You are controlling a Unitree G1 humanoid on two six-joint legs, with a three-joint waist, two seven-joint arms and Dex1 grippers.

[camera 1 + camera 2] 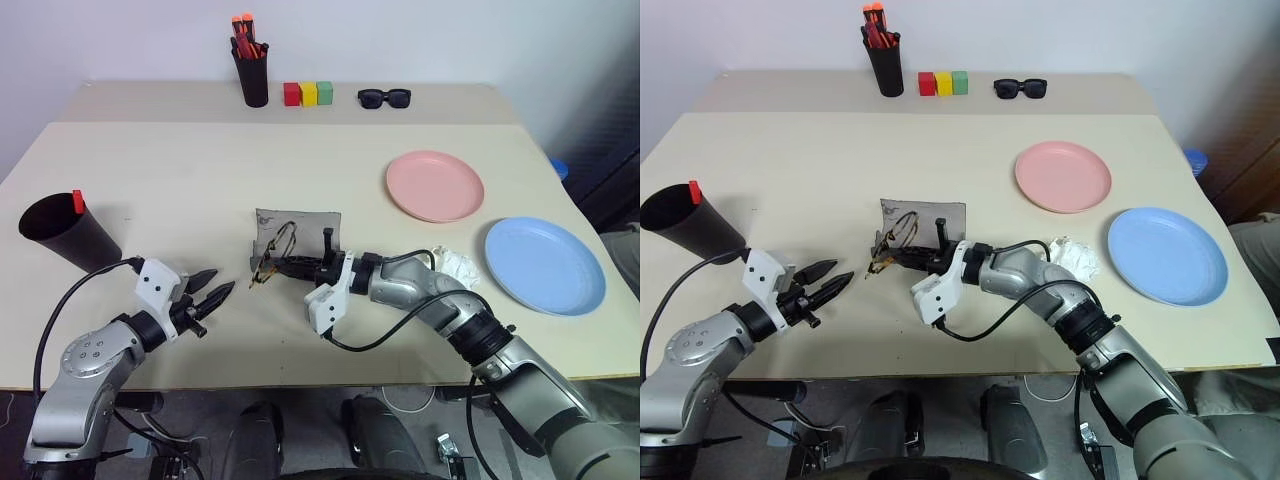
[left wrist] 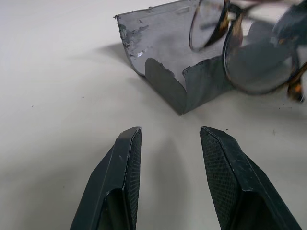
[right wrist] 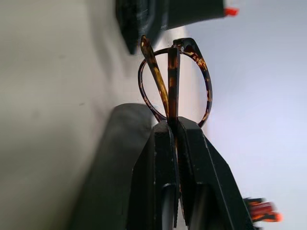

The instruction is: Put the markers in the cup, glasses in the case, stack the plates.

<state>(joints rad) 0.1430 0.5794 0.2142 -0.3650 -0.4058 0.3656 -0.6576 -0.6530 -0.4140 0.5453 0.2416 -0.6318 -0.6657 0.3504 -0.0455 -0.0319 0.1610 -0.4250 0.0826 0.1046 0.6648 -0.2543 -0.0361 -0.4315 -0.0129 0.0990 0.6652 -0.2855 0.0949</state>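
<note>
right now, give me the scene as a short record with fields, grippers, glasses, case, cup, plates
right gripper: shut on the glasses, holding them at the case
left gripper: open, empty, near the front edge of the table, beside the case
case: open, mid-table
cup: upright at the table's left edge, a red-capped marker sticking out of it
pink plate: flat on the table, right side
blue plate: flat, nearer and to the right of the pink one, not stacked
</note>
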